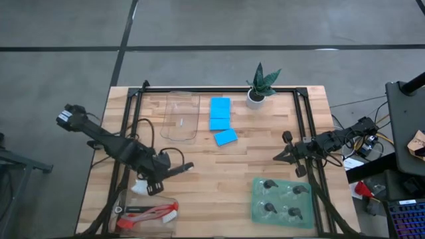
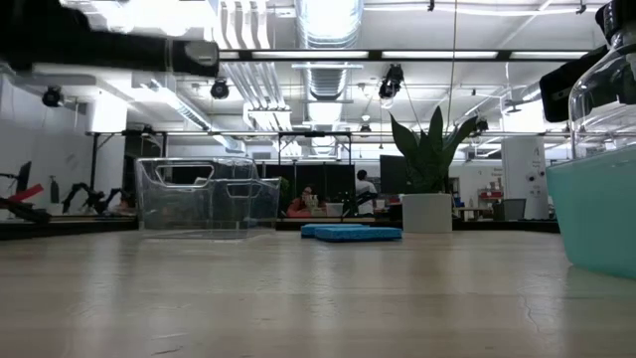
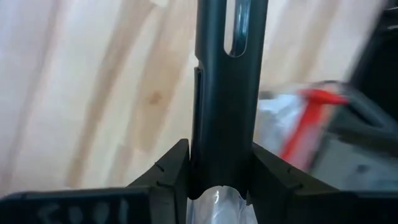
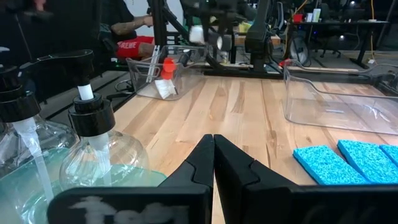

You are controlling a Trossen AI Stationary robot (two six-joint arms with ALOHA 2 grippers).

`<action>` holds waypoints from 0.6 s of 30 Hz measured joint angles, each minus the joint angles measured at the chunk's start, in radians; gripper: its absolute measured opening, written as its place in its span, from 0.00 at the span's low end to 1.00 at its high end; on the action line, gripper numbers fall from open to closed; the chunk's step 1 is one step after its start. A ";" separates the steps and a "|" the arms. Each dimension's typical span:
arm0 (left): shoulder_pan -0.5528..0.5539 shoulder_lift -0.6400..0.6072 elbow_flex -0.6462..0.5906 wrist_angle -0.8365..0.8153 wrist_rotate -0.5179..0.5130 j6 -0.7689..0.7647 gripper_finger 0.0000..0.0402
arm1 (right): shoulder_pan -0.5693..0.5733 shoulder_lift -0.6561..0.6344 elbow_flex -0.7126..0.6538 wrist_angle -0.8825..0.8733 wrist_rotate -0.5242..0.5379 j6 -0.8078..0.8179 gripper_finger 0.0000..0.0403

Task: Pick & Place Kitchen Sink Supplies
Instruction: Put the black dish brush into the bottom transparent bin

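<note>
My left gripper (image 1: 158, 176) hangs above the table's near left part, shut on a black-handled dish brush (image 1: 174, 171) whose white bristle head (image 1: 141, 187) sticks out toward the near edge. A red-handled brush (image 1: 149, 214) lies in a clear tray (image 1: 126, 202) at the near left corner. Four blue sponges (image 1: 220, 121) lie flat on the wood at centre far. Several black-topped clear dispensers (image 1: 281, 199) stand in a green see-through bin at the near right. My right gripper (image 1: 280, 157) waits shut at the right, touching nothing. My left gripper pinches the brush's black handle (image 3: 225, 143) between its two fingers (image 3: 171, 174), some way back from the slotted free end (image 3: 236, 37). The fingers slant steeply down from above and lie across the handle. The brush looks lifted clear of the table, roughly level.
An empty clear tray (image 1: 180, 116) stands at the far left of centre, beside the sponges. A potted plant (image 1: 259, 86) stands at the far edge. Bare wood lies between the sponges and the near edge. Black frame rails (image 1: 302, 126) run along both sides.
</note>
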 joint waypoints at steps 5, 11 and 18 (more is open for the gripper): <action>-0.067 0.004 0.084 -0.006 0.036 -0.126 0.30 | 0.000 0.000 0.000 0.000 0.000 0.000 0.02; -0.234 0.015 0.088 -0.006 0.001 -0.322 0.30 | 0.000 0.000 0.000 0.000 0.000 0.000 0.02; -0.437 0.044 0.082 0.056 -0.154 -0.474 0.30 | 0.000 0.000 0.000 0.000 0.000 0.000 0.02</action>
